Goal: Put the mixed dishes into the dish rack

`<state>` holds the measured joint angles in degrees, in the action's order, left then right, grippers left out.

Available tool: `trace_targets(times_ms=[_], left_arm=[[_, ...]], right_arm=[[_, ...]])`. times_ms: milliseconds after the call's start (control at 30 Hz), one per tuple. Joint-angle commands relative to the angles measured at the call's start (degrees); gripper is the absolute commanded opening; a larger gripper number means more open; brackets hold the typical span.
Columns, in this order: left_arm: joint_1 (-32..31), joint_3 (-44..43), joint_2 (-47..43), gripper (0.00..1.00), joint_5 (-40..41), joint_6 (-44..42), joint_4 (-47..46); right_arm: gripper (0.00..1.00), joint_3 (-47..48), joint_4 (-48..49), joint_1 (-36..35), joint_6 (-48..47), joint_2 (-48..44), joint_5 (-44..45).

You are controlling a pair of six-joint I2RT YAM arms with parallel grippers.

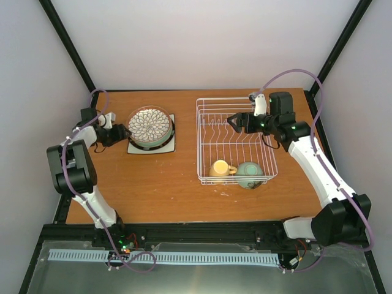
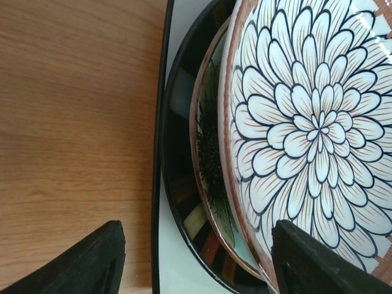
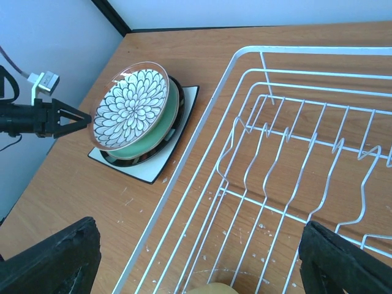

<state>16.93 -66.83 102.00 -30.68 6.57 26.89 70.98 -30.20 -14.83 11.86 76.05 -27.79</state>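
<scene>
While the two arms reached over the brown wooden surface, the big white wire dish rack sat close to the right edge. The small yellow mug and the round mint-green bowl lay side by side inside the rack, at its near end. The row of upright wire prongs held no dishes.

The plates were in one pile near the far edge, toward the left side. The square white plate was at the bottom. A dark round plate with a striped rim lay on it, and a pale green round plate lay higher up. The white round plate with the petal pattern was on top and seemed to tilt.

The left end effector was at the left side of the pile. Its fingers were spread apart, with the plate rims between them. The right end effector hung over the far part of the rack, wide open and holding nothing.
</scene>
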Motion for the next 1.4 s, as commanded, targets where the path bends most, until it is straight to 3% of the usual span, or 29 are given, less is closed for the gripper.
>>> trace_targets(times_ms=[0,333,633,733,900,1367], left_arm=[[-0.17,-2.91,1.23,0.67,-4.81,0.35,-2.9],[-0.15,-6.43,5.02,0.63,-10.42,2.54,-5.45],[-0.23,-7.43,8.8,0.5,-15.4,3.3,-6.84],[-0.23,-7.98,9.14,0.35,-15.64,2.87,-6.2],[-0.25,-9.54,8.68,0.02,-15.74,1.66,-4.15],[-0.25,-13.17,-1.11,0.01,-16.83,1.69,-2.71]], right_arm=[[0.87,0.24,-0.46,-0.37,-0.03,-1.76,-1.6],[0.87,-1.85,0.5,-0.53,0.49,-1.26,-2.84],[0.86,-0.98,0.07,-0.86,0.17,0.01,-3.24],[0.86,-1.02,0.15,-0.98,0.27,0.21,-3.48],[0.86,-1.47,0.67,-1.16,0.65,0.49,-3.76],[0.86,-5.25,8.95,-1.86,3.56,-0.04,-9.2]])
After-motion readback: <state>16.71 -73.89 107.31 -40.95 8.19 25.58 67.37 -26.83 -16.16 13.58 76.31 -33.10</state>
